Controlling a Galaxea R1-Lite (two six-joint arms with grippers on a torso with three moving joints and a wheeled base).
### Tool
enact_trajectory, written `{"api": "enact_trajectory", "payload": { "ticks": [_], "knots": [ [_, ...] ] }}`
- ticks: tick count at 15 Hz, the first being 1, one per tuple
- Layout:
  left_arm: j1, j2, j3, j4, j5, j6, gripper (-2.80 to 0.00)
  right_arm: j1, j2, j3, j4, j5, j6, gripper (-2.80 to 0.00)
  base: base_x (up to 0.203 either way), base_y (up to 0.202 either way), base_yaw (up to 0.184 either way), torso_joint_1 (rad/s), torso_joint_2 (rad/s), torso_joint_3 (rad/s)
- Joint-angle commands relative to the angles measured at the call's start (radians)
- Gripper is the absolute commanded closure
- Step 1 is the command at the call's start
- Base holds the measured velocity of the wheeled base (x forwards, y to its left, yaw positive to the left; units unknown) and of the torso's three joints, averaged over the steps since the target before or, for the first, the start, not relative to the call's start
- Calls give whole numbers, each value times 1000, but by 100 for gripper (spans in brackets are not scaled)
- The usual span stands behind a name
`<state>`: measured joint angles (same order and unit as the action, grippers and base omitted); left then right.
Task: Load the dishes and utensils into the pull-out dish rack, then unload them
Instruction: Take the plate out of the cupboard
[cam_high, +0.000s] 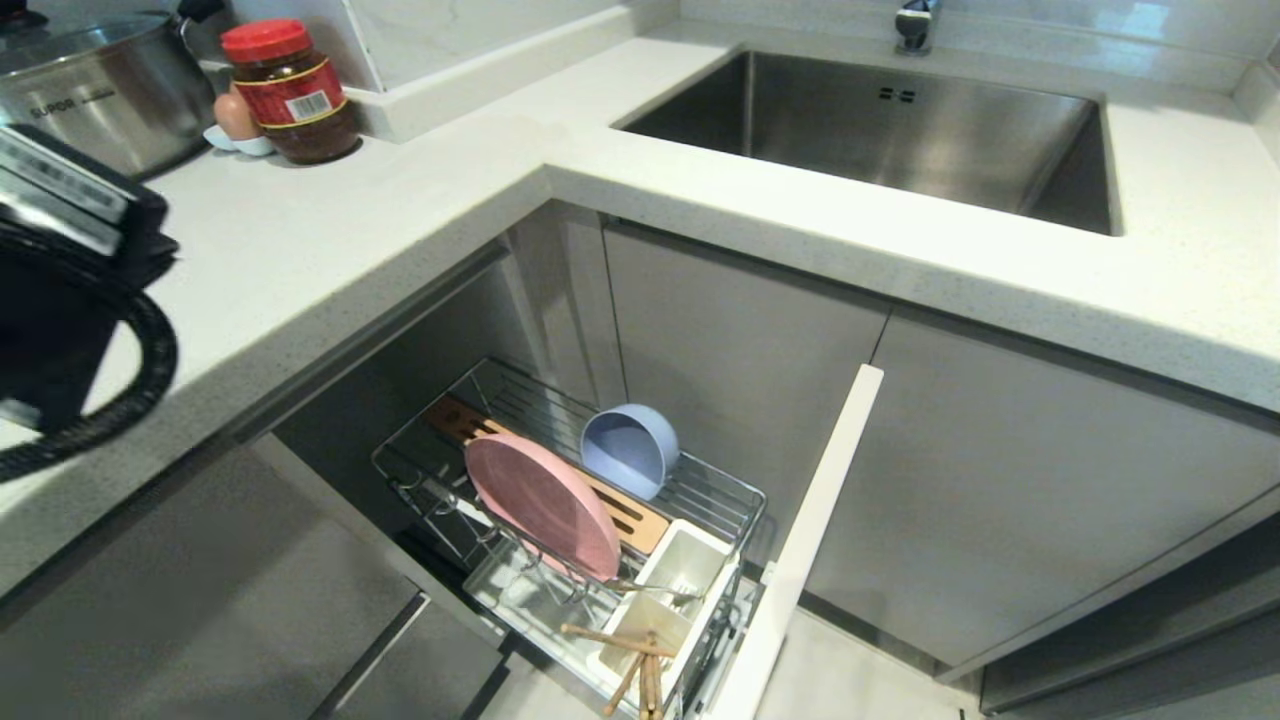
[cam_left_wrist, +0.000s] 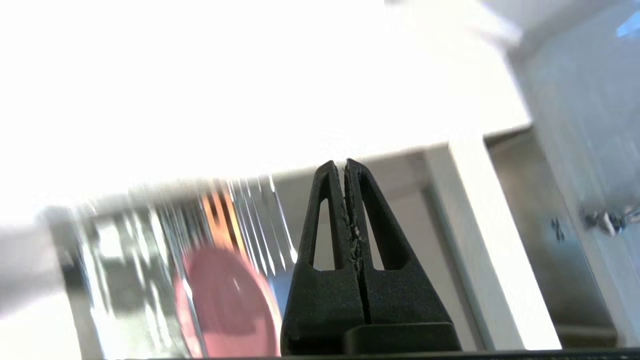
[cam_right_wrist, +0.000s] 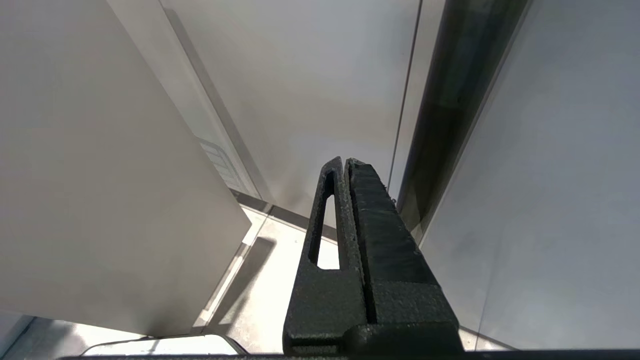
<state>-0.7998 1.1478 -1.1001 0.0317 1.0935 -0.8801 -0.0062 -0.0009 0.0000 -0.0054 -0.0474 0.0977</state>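
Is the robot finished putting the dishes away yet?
Loading looks done: the pink plate and blue bowl sit in the pull-out rack, chopsticks in its white cup. Nothing is in hand; the left gripper is shut and empty. No dishes look left to put away.

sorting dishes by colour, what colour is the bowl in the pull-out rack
Pale blue. The bowl lies tipped on its side behind the pink plate; the head view shows it best.

We look down on a pale speckled stone L-shaped worktop (cam_high: 400, 230) with a rectangular stainless steel sink (cam_high: 880, 130) sunk into it beneath a chrome tap (cam_high: 915, 22). Flat matte grey cabinet doors (cam_high: 1000, 480) stand below, over a light tiled floor (cam_high: 850, 680). Bright light glares off the marbled white wall (cam_high: 450, 30).
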Motion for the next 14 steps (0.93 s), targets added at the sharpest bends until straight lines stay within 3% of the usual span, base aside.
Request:
{"api": "enact_trajectory", "payload": {
  "ticks": [1,8,10,12,14],
  "knots": [
    [107,-121,-39,-1,-74,134,0,0,-2,0,-1,0,1,0,0,0,0,0,0,0],
    [505,-409,-64,41,-492,549,0,0,-2,0,-1,0,1,0,0,0,0,0,0,0],
    [610,-511,-65,155,-623,623,0,0,-3,0,-1,0,1,0,0,0,0,0,0,0],
    [662,-615,-59,280,-713,666,0,0,-2,0,-1,0,1,0,0,0,0,0,0,0],
    [694,-748,-42,450,-861,753,0,0,-2,0,-1,0,1,0,0,0,0,0,0,0]
  ]
}}
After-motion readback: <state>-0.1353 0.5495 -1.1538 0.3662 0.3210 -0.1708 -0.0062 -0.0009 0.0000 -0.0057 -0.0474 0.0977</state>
